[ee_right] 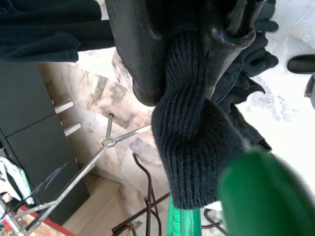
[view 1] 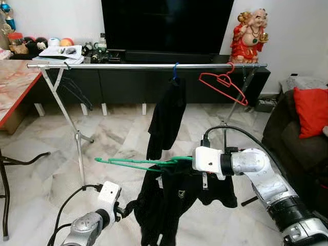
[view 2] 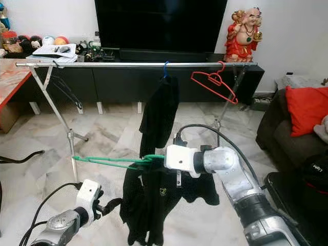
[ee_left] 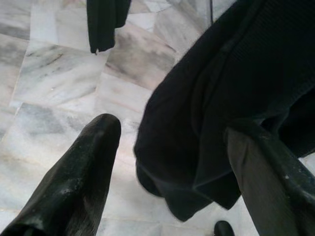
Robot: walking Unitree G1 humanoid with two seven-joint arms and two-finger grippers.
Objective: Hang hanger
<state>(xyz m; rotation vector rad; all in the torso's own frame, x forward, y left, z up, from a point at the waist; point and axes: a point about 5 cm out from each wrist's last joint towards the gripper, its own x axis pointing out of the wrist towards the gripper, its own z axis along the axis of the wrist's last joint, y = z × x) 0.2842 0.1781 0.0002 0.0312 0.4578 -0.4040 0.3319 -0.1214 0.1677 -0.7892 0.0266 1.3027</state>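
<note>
The left gripper [view 1: 122, 209] sits lowest and closest in the head view, its fingers [ee_left: 83, 167] spread apart with the hem of the black garment [view 1: 174, 205] lying between them and against one finger; they are not clamped on it. The right gripper [view 1: 193, 160] is higher, its fingers closed on the ribbed black cloth and the green hanger [view 1: 136, 163], which juts out level toward the robot's left with the garment draped below it over the marble floor [view 1: 113, 138].

Behind, a large dark television [view 1: 166, 25] stands on a long black cabinet [view 1: 154, 77]. In front of it runs a clothes rack [view 1: 148, 65], a silver rail on folding legs, well above and beyond the green hanger. A second black garment [view 1: 166, 118] hangs from the rail on a blue hook [view 1: 175, 70], directly between the held hanger and the rail. Just to its right a bare red hanger [view 1: 225, 84] hangs tilted, and a dark hanger [view 1: 74, 89] hangs near the rail's left end.

A dark sofa [view 1: 292, 138] with a red cushion [view 1: 312, 110] stands at the right, and a reddish marble counter [view 1: 15, 82] at the left. A red-and-gold laughing Buddha figure [view 1: 249, 36] stands on the cabinet's right end; papers and small ornaments [view 1: 51, 48] crowd its left end.
</note>
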